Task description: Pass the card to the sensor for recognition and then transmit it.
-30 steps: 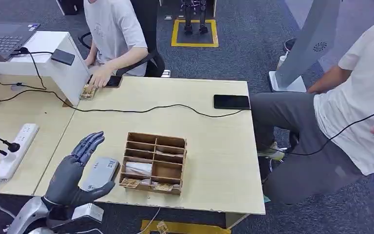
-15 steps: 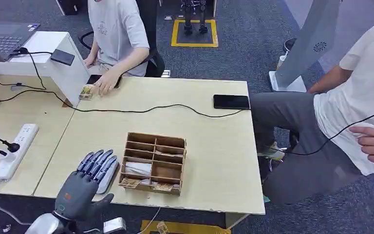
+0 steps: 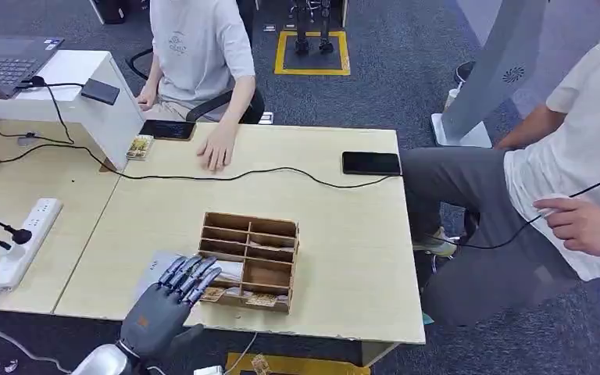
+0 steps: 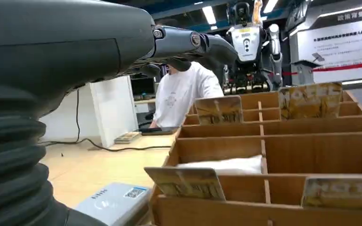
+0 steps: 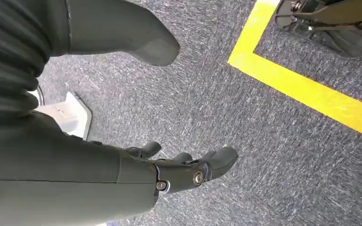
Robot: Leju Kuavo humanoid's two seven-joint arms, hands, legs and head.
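While the left hand [image 3: 170,301] sits at the lower left of the head view with its fingers [image 3: 190,274] stretched out and a little apart, holding nothing, their tips reach the near left corner of the wooden organizer [image 3: 248,260] at the frame's centre. Just beyond those tips, a card [image 3: 212,294] lies in the organizer's front-left compartment; the left wrist view shows it leaning in the lower middle [image 4: 185,182], with more cards standing in the compartments behind. Partly covered by the hand, the grey sensor [image 3: 153,269] rests flat on the table [image 3: 344,234] just left of the organizer. Over dark carpet crossed by a yellow stripe, the right hand [image 5: 169,165] hangs with fingers loosely extended and apart, empty. At the top of the head view a seated person's hand [image 3: 216,150] lies on the table, near a black phone [image 3: 169,129].
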